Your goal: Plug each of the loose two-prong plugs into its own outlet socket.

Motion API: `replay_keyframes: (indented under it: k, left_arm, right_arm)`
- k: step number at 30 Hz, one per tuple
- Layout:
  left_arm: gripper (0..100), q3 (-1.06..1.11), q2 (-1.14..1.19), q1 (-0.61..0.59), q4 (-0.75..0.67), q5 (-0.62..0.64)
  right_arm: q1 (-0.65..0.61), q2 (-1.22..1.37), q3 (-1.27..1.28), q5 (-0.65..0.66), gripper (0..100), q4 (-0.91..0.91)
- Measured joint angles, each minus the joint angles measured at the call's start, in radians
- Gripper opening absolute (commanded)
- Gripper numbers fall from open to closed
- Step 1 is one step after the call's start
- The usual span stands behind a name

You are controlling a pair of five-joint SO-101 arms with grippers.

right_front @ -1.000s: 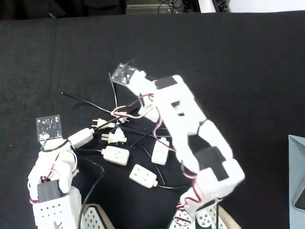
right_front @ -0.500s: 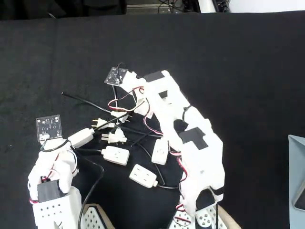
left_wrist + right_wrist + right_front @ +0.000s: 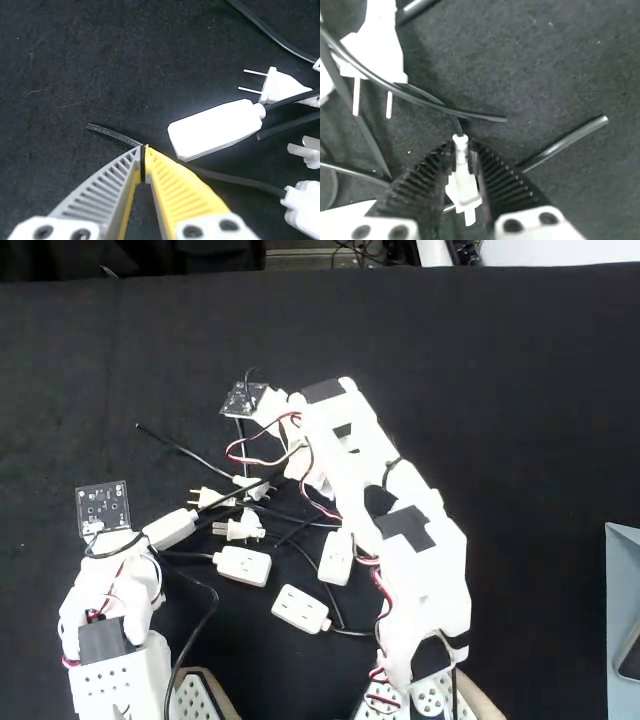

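Note:
Between the dark fingers of my right gripper (image 3: 462,150) sits a small white plug (image 3: 461,175), and the gripper is shut on it; a black cord leaves its tip. A second white plug (image 3: 372,50) with two bare prongs lies just beyond. In the high view the right arm (image 3: 350,460) stretches over the pile of cords. My left gripper (image 3: 143,149) is shut, hovering at a thin black cable (image 3: 107,133) that runs under its tips. Nearby lie a long white socket (image 3: 215,131) and a two-prong plug (image 3: 272,85). More sockets (image 3: 243,565) (image 3: 301,607) (image 3: 336,557) rest mid-table.
The black table (image 3: 520,390) is open at the back and to the right. Black cords (image 3: 185,447) cross between the two arms. A pale blue object (image 3: 622,610) sits at the right edge. The left arm (image 3: 105,610) rests at the front left.
The right arm has swung left and lowered onto the cord pile. The black cord's far end and the nearby plugs have shifted slightly. The left arm has kept still.

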Motion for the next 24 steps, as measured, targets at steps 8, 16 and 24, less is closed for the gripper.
replay_keyframes:
  k: [8, 16, 24]
  left_arm:
    - [3, 0.000, 0.000, 0.000, 0.000, 0.000]
    - [3, 0.000, 0.000, 0.000, 0.000, 0.000]
    - [3, 0.000, 0.000, 0.000, 0.000, 0.000]
  right_arm:
    - [0.000, 0.003, -0.029, -0.035, 17.0, 0.094]
    - [0.008, 0.005, -0.120, -0.081, 15.8, 0.160]
    - [0.029, 0.112, -0.126, -0.083, 15.5, 0.164]
